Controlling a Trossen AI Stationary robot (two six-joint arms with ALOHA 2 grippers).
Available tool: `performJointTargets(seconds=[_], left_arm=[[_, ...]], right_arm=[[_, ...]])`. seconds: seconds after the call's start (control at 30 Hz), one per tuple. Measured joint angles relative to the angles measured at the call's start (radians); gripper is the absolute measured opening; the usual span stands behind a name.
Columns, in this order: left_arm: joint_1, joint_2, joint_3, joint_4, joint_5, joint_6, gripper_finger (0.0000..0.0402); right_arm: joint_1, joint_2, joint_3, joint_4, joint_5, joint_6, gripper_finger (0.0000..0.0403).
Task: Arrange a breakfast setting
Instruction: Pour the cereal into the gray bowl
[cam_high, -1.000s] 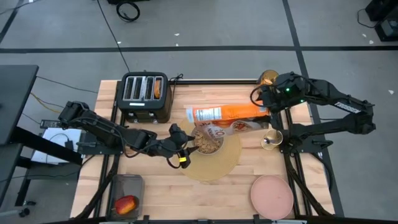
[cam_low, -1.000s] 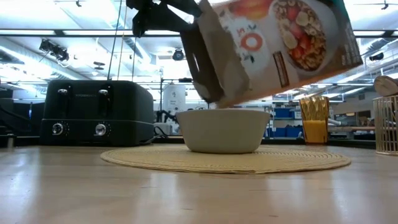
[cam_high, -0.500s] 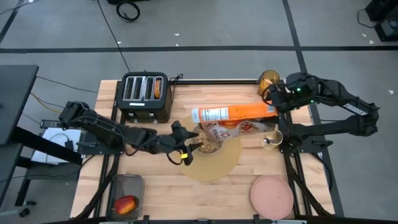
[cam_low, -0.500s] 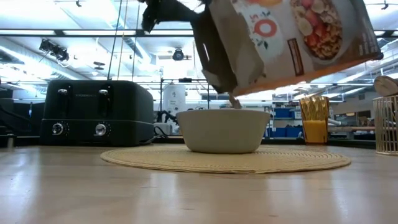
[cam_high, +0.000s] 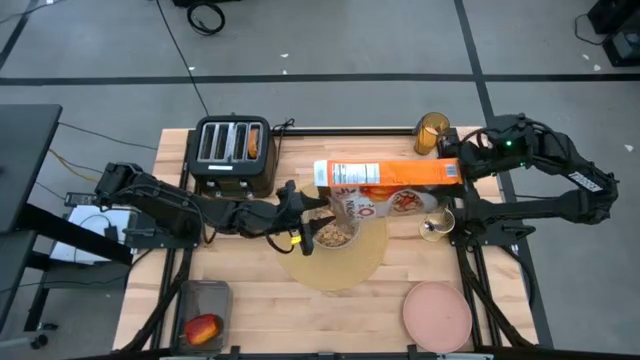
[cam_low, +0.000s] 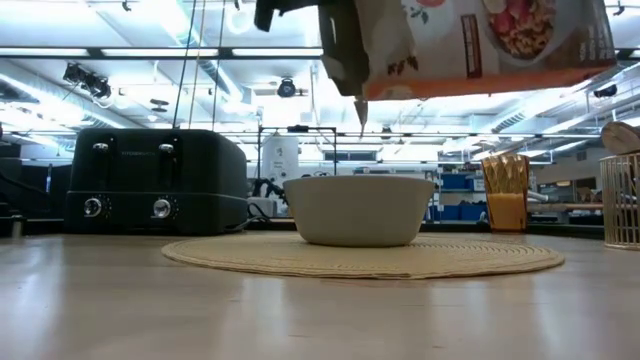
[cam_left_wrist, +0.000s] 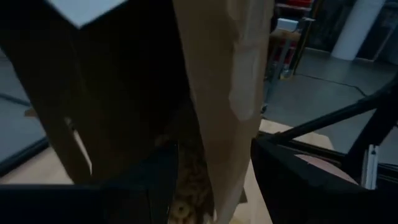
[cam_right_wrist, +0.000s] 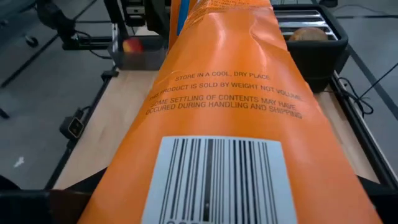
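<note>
An orange cereal box (cam_high: 390, 175) lies about level in the air, held between both arms. Its open end (cam_low: 345, 60) is above the grey bowl (cam_low: 360, 208). The bowl (cam_high: 335, 232) holds cereal and stands on the round tan placemat (cam_high: 350, 268). My right gripper (cam_high: 462, 168) is shut on the box's bottom end. My left gripper (cam_high: 303, 205) is at the open end. The pink plate (cam_high: 437, 313) lies at the near right. The amber glass (cam_high: 432, 130) stands at the far right. The apple (cam_high: 203, 328) sits in a tub. The bread round (cam_high: 253, 142) sits in the toaster. My left gripper comes about level from the table's left. The brown flap at the box's open end (cam_left_wrist: 214, 124) stands between its two fingers. The box hides the spot of contact. That end hangs clear above the bowl. My right gripper has the box's bottom end, by the barcode (cam_right_wrist: 211, 168), between its two fingers. It comes from the table's right, slanting slightly down, with the fingers along the box's length. The box is lifted clear and lies about level.
A black toaster (cam_high: 232, 155) stands at the far left. A small wire holder (cam_high: 437, 225) stands right of the placemat, under the box's right half. Bare wood shows at the table's near middle.
The box has swung up from slanting down into the bowl to about level, and has risen. My right gripper has drawn its end toward the table's right edge and up. My left gripper has gone up and toward the far edge with the open end.
</note>
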Motion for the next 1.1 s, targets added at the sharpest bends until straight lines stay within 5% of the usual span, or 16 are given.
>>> performJointTargets(seconds=[0.57, 0.83, 1.1], left_arm=[[0.05, 0.0, 0.008, 0.16, 0.103, 0.056, 0.0205], [0.07, 0.001, 0.193, -0.068, 0.117, 0.085, 0.018], [0.138, 0.001, 0.407, -0.377, 0.197, 0.083, 0.0103]], right_arm=[[0.0, -0.043, 0.0, 0.182, -0.035, 0.061, 0.0292], [0.0, -0.063, 0.0, 0.283, -0.019, 0.091, 0.0292], [0.0, -0.061, 0.0, 0.368, 0.03, 0.094, 0.0292]])
